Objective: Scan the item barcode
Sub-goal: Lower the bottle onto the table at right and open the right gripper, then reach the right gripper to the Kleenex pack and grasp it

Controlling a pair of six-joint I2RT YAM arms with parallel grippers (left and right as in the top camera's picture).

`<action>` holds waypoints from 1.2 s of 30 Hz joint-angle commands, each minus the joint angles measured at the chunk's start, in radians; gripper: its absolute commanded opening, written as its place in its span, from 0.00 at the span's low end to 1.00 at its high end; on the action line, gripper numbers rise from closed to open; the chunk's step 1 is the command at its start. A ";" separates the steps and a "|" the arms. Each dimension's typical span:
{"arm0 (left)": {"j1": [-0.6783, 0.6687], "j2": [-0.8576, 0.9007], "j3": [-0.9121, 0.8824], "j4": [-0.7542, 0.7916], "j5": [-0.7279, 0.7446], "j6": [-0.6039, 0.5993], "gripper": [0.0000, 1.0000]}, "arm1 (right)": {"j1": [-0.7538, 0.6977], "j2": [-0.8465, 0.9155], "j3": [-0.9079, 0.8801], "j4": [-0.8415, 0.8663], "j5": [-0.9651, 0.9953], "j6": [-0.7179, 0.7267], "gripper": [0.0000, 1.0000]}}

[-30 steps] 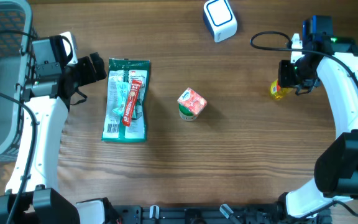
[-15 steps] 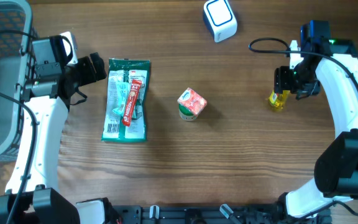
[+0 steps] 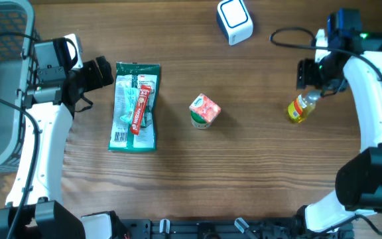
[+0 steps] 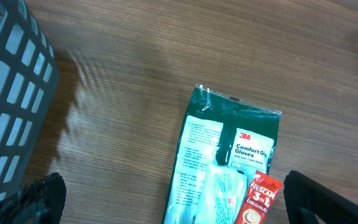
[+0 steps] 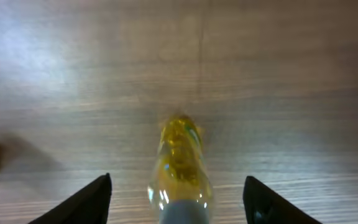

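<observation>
Yellow bottle (image 3: pixel 297 109) stands upright on the table (image 3: pixel 244 172) just under my right gripper (image 5: pixel 178 180), between the open jaws and touching neither. Its long axis runs up toward my wrist, cap end nearest. My left gripper (image 3: pixel 103 72), open too, is well apart from it.

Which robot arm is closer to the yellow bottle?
Right. The right end effector hovers at the cap end of the yellow bottle, fingers open either side. The left end effector is far off, beside the green glove pack.

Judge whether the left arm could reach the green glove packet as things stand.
Probably yes: the open left hand sits right beside the glove packet, with nothing standing between them.
</observation>
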 commanded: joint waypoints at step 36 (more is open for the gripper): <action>0.004 -0.014 0.014 0.003 0.008 0.016 1.00 | 0.882 0.037 -0.182 0.346 0.279 0.105 0.41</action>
